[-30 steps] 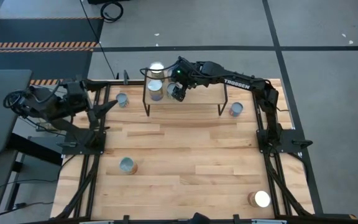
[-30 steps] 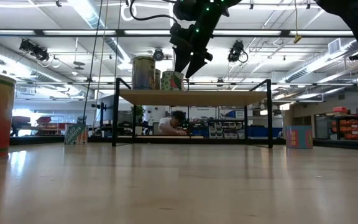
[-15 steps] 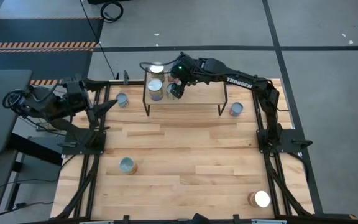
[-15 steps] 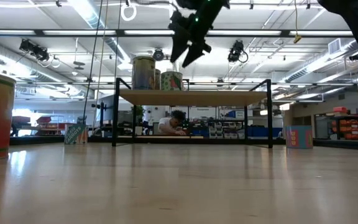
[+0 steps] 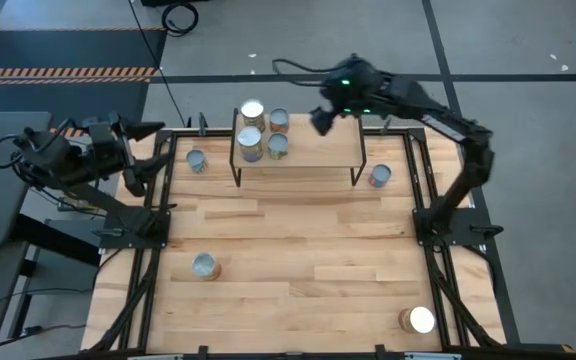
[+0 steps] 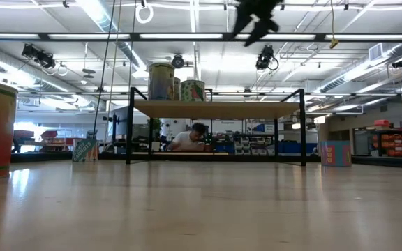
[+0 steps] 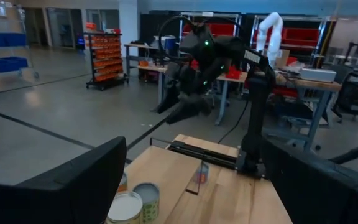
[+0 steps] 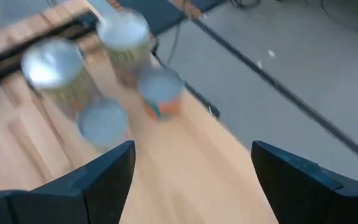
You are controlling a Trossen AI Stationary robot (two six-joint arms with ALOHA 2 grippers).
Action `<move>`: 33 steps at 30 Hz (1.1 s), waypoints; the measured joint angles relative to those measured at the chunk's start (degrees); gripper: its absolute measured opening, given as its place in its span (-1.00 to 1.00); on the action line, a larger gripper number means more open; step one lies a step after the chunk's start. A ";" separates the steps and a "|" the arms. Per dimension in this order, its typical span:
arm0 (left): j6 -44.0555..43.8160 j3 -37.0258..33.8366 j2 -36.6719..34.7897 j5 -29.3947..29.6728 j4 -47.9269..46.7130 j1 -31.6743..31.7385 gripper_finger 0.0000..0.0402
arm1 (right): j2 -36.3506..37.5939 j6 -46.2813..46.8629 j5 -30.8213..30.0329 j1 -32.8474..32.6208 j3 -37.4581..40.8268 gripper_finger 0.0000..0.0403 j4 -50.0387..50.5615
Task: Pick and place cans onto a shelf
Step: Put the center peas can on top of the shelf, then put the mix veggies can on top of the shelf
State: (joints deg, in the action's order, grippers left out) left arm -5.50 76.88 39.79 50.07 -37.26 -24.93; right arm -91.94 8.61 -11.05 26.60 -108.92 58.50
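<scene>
1. At the table's left edge we see the left gripper (image 5: pixel 158 160) waiting beside its mount, fingers spread wide and holding nothing.
2. Just beside it, a lone can (image 5: pixel 197 161) stands on the tabletop to the left of the shelf (image 5: pixel 313 150); farther toward the near edge another can (image 5: pixel 205 266) stands alone on the wooden table (image 5: pixel 298 250).
3. On the shelf's left end we count four cans in a close cluster (image 5: pixel 261 130); from table height they show grouped above the shelf's left legs (image 6: pixel 176 81), and the rest of the board lies bare.
4. Above the shelf's right half the right gripper (image 5: pixel 320 119) hangs high in the air, jaws parted and empty, clear of the cluster.
5. Right of the shelf a can (image 5: pixel 379 176) sits on the table by the legs.
6. At the near right corner one more can (image 5: pixel 417 320) stands well apart from everything else.
</scene>
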 joint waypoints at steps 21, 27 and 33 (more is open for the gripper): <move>0.64 -0.02 0.70 5.63 2.44 0.00 0.89 | 32.62 16.09 4.69 3.93 46.26 0.78 9.70; 0.81 -0.02 2.02 8.44 3.54 0.00 0.89 | 35.23 52.06 -0.30 8.91 54.08 0.73 8.81; 0.88 -0.02 3.09 10.73 3.65 0.00 0.89 | 31.76 62.83 4.26 14.94 61.52 0.72 -1.98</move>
State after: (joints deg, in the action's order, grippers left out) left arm -4.62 76.86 42.88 60.80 -33.61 -24.93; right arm -60.18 71.44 -6.80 41.54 -47.40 56.52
